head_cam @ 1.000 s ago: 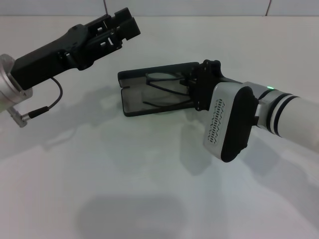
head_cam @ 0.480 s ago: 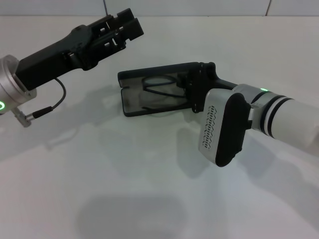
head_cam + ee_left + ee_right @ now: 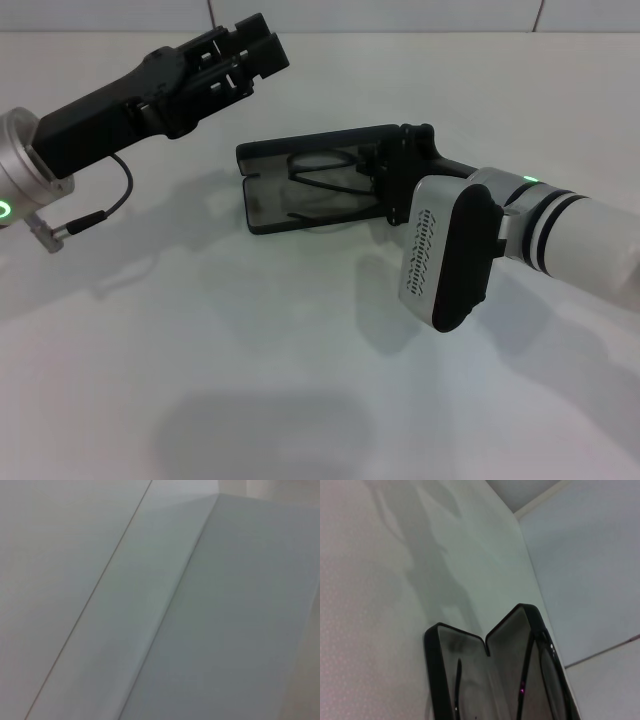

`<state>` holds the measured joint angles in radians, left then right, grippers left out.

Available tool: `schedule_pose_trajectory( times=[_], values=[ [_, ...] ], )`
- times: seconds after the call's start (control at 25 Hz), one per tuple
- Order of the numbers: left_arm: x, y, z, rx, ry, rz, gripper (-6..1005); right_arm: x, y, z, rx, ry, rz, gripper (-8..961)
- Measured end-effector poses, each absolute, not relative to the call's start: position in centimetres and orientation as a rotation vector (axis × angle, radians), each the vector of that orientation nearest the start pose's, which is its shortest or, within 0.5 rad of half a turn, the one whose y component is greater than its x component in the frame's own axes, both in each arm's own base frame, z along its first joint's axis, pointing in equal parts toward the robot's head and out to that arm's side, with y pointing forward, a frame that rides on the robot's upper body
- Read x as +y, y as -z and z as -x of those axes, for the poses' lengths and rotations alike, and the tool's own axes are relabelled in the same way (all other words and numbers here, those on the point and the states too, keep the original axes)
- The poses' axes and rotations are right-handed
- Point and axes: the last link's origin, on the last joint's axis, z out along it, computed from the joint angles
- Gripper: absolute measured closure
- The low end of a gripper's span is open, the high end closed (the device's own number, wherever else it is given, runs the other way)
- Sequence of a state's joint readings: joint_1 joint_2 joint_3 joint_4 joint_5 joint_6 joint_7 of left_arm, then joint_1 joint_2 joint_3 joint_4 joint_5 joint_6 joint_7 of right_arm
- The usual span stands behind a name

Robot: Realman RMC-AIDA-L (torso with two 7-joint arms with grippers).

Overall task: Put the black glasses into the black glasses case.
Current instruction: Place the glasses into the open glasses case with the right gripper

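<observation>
A plain robot test bench, most likely in a lab or data-collection room rather than a home. A smooth white table (image 3: pixel 300 400) fills nearly the whole head view, lit evenly from above so soft shadows fall on it. Along the far edge rises a pale wall (image 3: pixel 400 14) of large panels or tiles with thin dark seams. The wrist views show the same white surface meeting that wall.
</observation>
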<state>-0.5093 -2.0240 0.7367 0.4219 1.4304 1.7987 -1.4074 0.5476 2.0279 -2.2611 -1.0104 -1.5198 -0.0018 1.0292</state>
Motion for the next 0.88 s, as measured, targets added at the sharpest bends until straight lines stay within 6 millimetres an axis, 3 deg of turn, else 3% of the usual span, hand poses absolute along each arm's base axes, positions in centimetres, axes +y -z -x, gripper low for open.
schedule_pose_trajectory(
  times=[0.36,0.56,0.72,0.88],
  values=[
    [31.7,-3.6,23.0,-0.695,1.542,2.428,381,36.0,12.7,-15.1,-0.657,0.088,2.285,825],
    [31.6,-3.4,23.0,-0.698,1.544,2.431,381,35.9,12.7,-15.1,-0.613,0.064,2.305,752],
    [31.6,-3.3,22.9,-0.699,1.545,2.432,381,35.7,12.7,-15.1,-0.586,0.047,2.317,752],
    [31.4,-3.3,23.2,-0.708,1.543,2.427,381,34.9,11.8,-14.7,-0.517,-0.029,2.325,752]
  ],
)
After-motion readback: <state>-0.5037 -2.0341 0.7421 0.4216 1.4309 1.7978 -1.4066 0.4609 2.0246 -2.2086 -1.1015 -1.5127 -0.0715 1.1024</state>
